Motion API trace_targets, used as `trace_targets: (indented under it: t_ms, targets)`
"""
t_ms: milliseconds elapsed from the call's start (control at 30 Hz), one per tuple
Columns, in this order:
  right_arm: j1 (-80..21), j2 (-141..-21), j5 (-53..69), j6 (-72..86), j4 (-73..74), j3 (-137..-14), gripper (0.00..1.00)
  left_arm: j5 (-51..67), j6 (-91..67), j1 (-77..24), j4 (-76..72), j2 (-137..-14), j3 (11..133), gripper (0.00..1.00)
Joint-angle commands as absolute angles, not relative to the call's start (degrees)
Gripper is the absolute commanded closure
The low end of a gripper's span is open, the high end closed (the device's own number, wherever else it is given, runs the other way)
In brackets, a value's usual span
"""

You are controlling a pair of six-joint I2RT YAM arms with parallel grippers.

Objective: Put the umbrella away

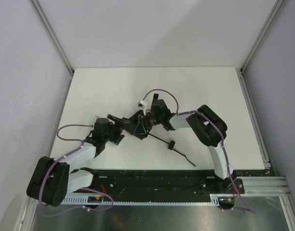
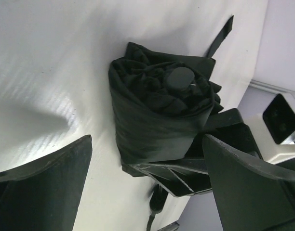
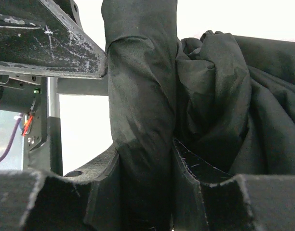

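A compact black umbrella [image 2: 152,120] lay on its side near the middle of a white tabletop [image 1: 200,96], its fabric canopy gathered into a loose, rumpled roll. From the roll its thin shaft [image 1: 159,139] ran toward the near right to a small knob handle [image 1: 171,145], with the wrist strap [image 1: 187,160] trailing beyond. The right hand [image 1: 148,120] reached in from the roll's far-right side, arm bent sharply at the elbow and wrist low, and was clamped on a fold of the canopy. The right wrist view showed cloth pinched between its fingers [image 3: 205,202]. That grip seemingly kept the roll from springing loose. The left hand [image 1: 118,129] sat at the roll's left, arm stretched low over the tabletop. Its fingers were spread wide apart and held nothing, one on either side of the roll's capped end [image 2: 180,78]. It seemed lined up to close around the bundle, probably to tighten it before stowing.
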State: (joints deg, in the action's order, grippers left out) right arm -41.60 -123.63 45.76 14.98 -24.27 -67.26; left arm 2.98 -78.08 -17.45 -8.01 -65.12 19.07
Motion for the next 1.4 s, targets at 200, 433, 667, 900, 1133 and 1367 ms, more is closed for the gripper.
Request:
trace_targets:
  t_ms: [200, 433, 667, 900, 1133, 1367]
  targets:
    - [-39.7, -134.0, 49.4, 21.8, -4.8, -62.1, 1.0, -2.6, -84.6, -20.4, -13.7, -73.0, 21.0, 0.01]
    - [-38.5, -135.7, 53.7, 23.7, -7.6, -62.3, 1.0, -9.6, -84.2, -25.3, -15.0, -79.0, 21.7, 0.03]
    - [-38.3, -136.2, 57.3, 24.7, -7.6, -64.0, 1.0, -11.8, -81.1, -27.1, -17.0, -83.2, 20.6, 0.27]
    - [-38.4, -134.7, 57.5, 24.6, -5.6, -66.0, 1.0, -11.0, -78.2, -27.1, -17.5, -84.6, 19.0, 0.66]
    - [-37.0, -124.8, 51.6, 25.1, -3.7, -66.4, 0.59, -10.2, -76.5, -27.1, -17.5, -84.3, 17.7, 0.84]
    - [-34.4, -104.3, 37.2, 14.1, 7.5, -70.8, 0.26, -7.9, -76.4, -27.1, -15.5, -83.7, 18.0, 0.94]
